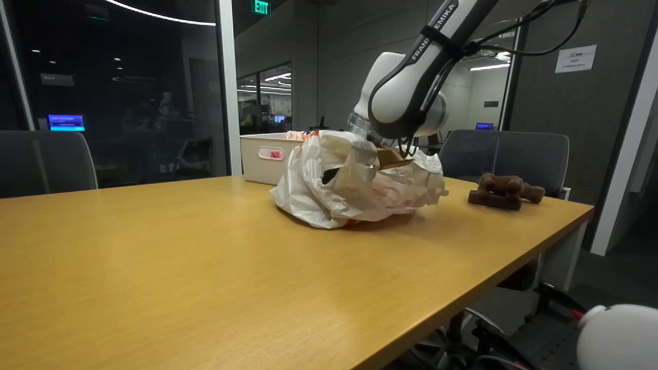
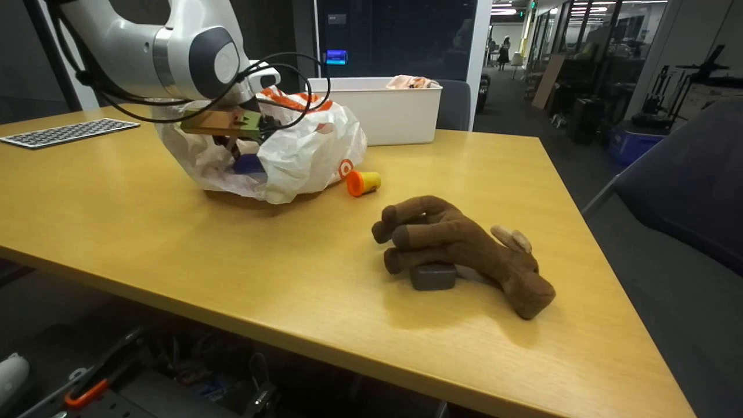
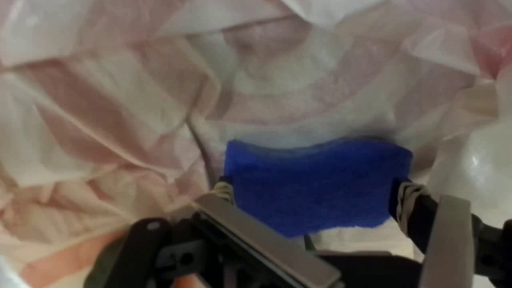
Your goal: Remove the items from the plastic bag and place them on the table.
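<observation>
Conf. table [image 1: 154, 267] bears bag [image 2: 316, 157] w/ gripper [image 3: 314, 194] inside, jaws wide astride blue item [image 3: 320, 176]; closing could snag bag too, bc folds lie near.

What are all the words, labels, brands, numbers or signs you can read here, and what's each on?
"EXIT": green sign.
"FRAN" and "EMIKA", split by a strap: arm.
Too small or blurred to read: paper, small plates, screens, keyboard.
Bag: ring logo, no readable letters.

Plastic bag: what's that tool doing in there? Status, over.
Tool open, down in the plastic bag. Blue item between its jaws, contact unclear. Crumpled bag sides close around, might snag.
</observation>
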`<move>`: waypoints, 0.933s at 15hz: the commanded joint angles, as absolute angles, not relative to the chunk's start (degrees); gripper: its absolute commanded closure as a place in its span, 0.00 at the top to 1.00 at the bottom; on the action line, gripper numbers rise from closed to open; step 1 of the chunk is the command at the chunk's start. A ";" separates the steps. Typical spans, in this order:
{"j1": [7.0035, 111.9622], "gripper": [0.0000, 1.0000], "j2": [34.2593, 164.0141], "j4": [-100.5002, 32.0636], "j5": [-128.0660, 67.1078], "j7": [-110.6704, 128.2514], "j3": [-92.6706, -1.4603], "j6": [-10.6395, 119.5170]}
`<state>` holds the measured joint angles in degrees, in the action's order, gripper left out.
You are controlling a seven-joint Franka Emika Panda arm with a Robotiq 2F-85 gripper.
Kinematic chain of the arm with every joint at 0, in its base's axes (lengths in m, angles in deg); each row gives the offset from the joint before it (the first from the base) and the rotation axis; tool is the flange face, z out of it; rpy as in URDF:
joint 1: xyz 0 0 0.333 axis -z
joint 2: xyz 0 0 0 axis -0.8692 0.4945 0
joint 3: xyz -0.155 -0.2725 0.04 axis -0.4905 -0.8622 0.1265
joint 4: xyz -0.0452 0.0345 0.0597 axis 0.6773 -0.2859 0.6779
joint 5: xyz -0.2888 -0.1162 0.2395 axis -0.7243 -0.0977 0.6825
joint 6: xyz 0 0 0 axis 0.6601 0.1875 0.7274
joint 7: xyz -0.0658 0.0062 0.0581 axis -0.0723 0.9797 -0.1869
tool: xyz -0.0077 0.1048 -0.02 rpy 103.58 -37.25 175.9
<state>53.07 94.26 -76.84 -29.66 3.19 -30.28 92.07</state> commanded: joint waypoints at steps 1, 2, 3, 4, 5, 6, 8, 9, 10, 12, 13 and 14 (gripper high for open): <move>50.27 1.00 94.31 -76.90 -33.59 4.05 -32.22 103.05; 48.89 1.00 94.73 -76.63 -35.40 4.16 -34.00 106.01; 46.81 1.00 95.17 -76.25 -37.33 3.94 -37.02 108.86; 44.76 1.00 95.99 -75.68 -38.36 2.87 -40.20 111.01; 42.98 1.00 97.05 -74.98 -38.36 1.66 -43.00 112.89; 41.40 1.00 98.30 -74.28 -37.76 0.43 -45.47 114.26; 38.15 1.00 100.76 -73.34 -36.08 -1.47 -49.72 115.60; 36.90 1.00 101.95 -73.04 -35.75 -2.02 -51.16 115.90; 36.27 1.00 102.82 -72.96 -35.86 -1.90 -51.56 115.64; 36.24 1.00 103.74 -73.16 -36.50 -0.49 -50.13 113.57; 37.58 1.00 103.67 -73.65 -37.36 0.45 -47.59 112.71; 38.12 1.00 103.98 -73.79 -37.70 0.76 -46.20 112.75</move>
<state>37.38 102.93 -74.64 -37.14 -0.27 -49.35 113.24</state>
